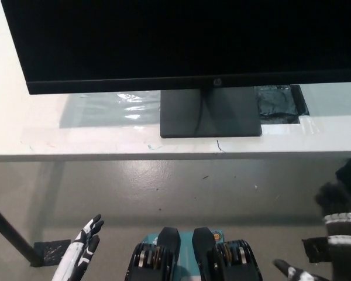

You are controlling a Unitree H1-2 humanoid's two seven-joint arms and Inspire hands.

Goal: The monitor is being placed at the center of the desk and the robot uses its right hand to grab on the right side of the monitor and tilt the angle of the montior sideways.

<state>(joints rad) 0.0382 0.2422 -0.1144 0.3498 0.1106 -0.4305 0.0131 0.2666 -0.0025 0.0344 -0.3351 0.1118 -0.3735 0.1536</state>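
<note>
**Right hand low and off the monitor, nothing gripped**

Monitor [181, 44] sits upright on its stand base [210, 114], roughly mid-desk on the white desk [23, 132]. Screen dark; its right edge runs out of frame, so the grab spot isn't visible from the head view.

Right hand [316, 272] is at the bottom right, below the desk edge and well apart from the monitor. Blurred and partly cut off by the frame; can't tell whether its fingers are spread or closed. Holding nothing that I can see. Left hand [85, 243] rests at lower left with fingers apart, empty, also well below the desk.

Task looks begun, perhaps already done: no contact with the bezel now.

Risks from here:
- Coming up from under the desk line, the arm could clip the desk's front edge
- Target edge is off-camera, so the hand may land on the screen face instead of the side and smear or press the panel
- Pushing high on the bezel without a firm hold could slide the whole base instead of turning the screen
- Dark crumpled thing [278, 102] right of the base could snag if the base shifts
</note>
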